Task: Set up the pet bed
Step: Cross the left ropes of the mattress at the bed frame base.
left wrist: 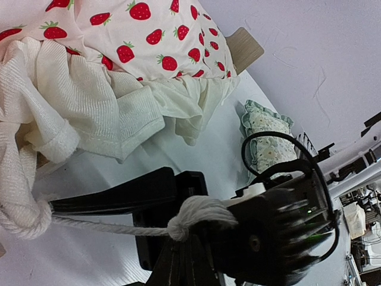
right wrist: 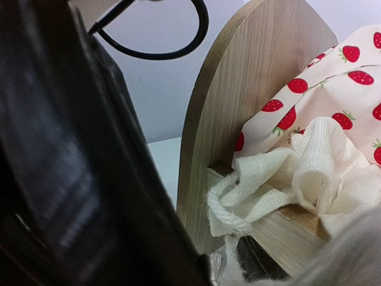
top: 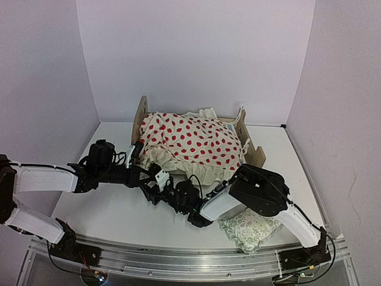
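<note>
- Closest to the arm bases, the green frilled pillow [top: 250, 229] lies on the table [top: 113, 211] under the right arm's elbow, well apart from the bed.
- A bit further in, both grippers meet mid-table. The left gripper [top: 153, 182] has its jaws pressed together. A knotted white cord [left wrist: 107, 227] runs right along its fingers in the left wrist view, but whether it's actually pinched, can't tell.
- The right gripper [top: 172, 193] is just beside it, and it's partly open.
- Behind that sits the pet bed [top: 140, 119], toward the back of the table near the rear wall and set at an angle. The strawberry cushion [top: 193, 140] is heaped on top, its cream frill spilling over the near side.
- Handling guess: the wood frame looks stiff and probably light, so it'd likely skid on the smooth tabletop if nudged. The best hold is the thin edge of an end board or the side rail. The cushion and cord are floppy and would just drag without moving the frame.
</note>
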Tool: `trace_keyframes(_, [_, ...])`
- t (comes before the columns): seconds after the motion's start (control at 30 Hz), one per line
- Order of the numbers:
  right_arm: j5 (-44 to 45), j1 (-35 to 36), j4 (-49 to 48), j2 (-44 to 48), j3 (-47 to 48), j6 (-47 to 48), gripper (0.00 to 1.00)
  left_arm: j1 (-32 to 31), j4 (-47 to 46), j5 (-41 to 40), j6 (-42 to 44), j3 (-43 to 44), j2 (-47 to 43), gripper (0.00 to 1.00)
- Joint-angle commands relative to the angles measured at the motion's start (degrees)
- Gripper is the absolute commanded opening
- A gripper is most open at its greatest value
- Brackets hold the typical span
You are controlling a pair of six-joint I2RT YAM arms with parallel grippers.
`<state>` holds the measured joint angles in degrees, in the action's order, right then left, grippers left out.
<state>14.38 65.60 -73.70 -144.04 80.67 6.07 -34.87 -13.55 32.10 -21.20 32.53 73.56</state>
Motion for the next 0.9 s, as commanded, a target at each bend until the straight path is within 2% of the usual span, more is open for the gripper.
trace_keyframes(0.0, [3.0,0.1,-1.8,-3.1,3.5,1.0,0.58,-0.3,-4.4,3.5,-1.8,0.3,0.1,0.05])
trace_keyframes(0.1, [5.0,0.1,-1.8,-3.2,2.9,0.8,0.52,-0.3,-4.7,3.5,-1.9,0.5,0.2,0.05])
trace_keyframes(0.23, [6.1,0.1,-1.8,-2.1,0.8,1.0,0.5,-0.3,-4.1,3.2,-1.3,0.9,0.0,0.05])
trace_keyframes(0.4, [6.0,0.1,-1.8,0.1,-2.1,-0.8,0.57,-0.3,-4.1,3.0,-0.7,0.8,0.7,0.04])
trace_keyframes(0.5, [9.0,0.1,-1.8,1.7,-4.7,-2.4,0.61,-0.3,-4.1,2.9,-0.5,0.9,0.7,0.04])
trace_keyframes(0.57, [12.0,0.1,-1.8,2.5,-6.7,-3.5,0.63,-0.2,-3.5,2.4,0.0,1.0,0.5,0.04])
trace_keyframes(0.67, [10.5,0.1,-1.8,3.6,-9.5,-4.5,0.63,-0.3,-2.5,1.1,1.2,1.2,0.2,0.04])
trace_keyframes(0.7, [9.7,0.1,-1.7,3.7,-9.9,-4.9,0.63,-0.3,-2.4,1.0,1.5,1.2,0.1,0.07])
trace_keyframes(0.73, [8.8,0.1,-1.7,3.8,-10.0,-5.2,0.64,-0.3,-2.3,0.9,1.7,1.2,-0.1,0.14])
trace_keyframes(0.83, [7.4,0.1,-1.0,3.7,-9.6,-5.3,0.64,-0.3,-1.1,-0.7,1.1,0.6,-2.1,0.59])
trace_keyframes(0.87, [7.1,0.1,-0.5,3.8,-9.4,-5.4,0.64,-0.3,-0.5,-1.2,1.3,0.0,-3.3,0.71])
